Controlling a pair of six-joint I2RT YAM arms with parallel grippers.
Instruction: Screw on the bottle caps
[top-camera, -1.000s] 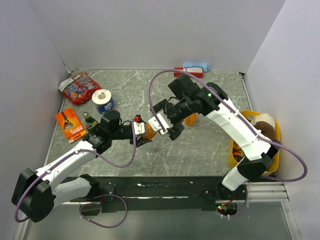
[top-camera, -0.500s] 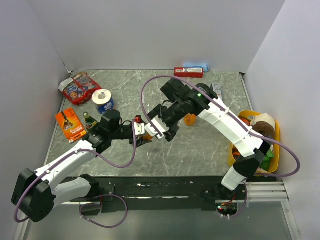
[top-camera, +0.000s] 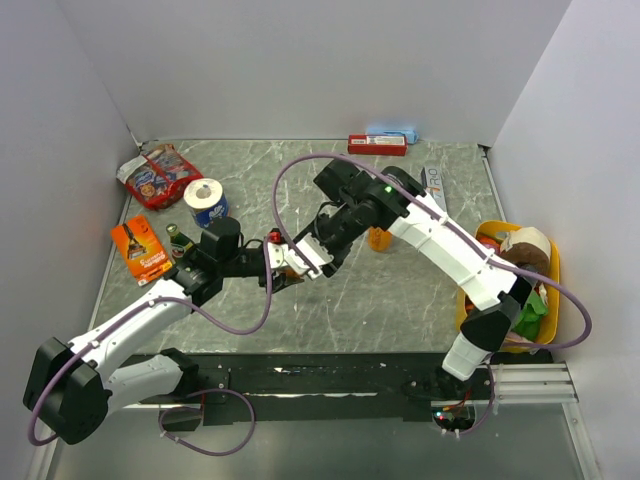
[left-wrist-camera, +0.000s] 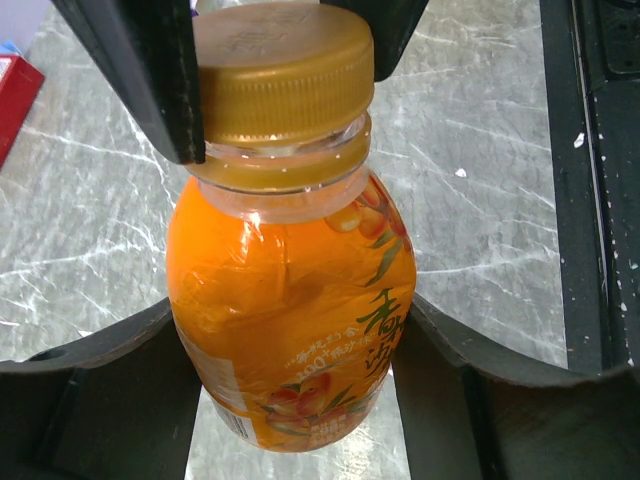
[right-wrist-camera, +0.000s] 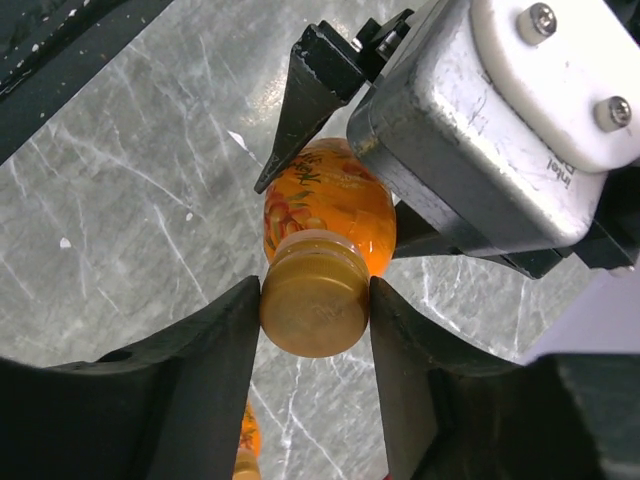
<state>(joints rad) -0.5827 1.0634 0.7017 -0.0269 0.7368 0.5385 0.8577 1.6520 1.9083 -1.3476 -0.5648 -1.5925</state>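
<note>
My left gripper (left-wrist-camera: 295, 385) is shut on an orange bottle (left-wrist-camera: 290, 290), which it holds off the table near the middle. The left gripper (top-camera: 274, 262) points right in the top view. A dull orange bottle cap (left-wrist-camera: 282, 70) sits on the bottle's neck. My right gripper (right-wrist-camera: 315, 305) is shut on that cap (right-wrist-camera: 315, 312), one dark finger (left-wrist-camera: 140, 70) on each side. In the top view the right gripper (top-camera: 303, 258) meets the held bottle (top-camera: 284, 258) from the right. A second orange bottle (top-camera: 378, 238) stands on the table behind the right arm, partly hidden.
At the left lie a toilet-paper roll (top-camera: 206, 202), a dark green bottle (top-camera: 180, 240), an orange packet (top-camera: 142, 250) and a snack bag (top-camera: 155, 174). A red box (top-camera: 377, 144) lies at the back edge. A yellow basket (top-camera: 551, 262) of items stands at the right.
My right gripper has moved left to the held bottle and shut on its cap. The left arm and the bottle have stayed in place.
</note>
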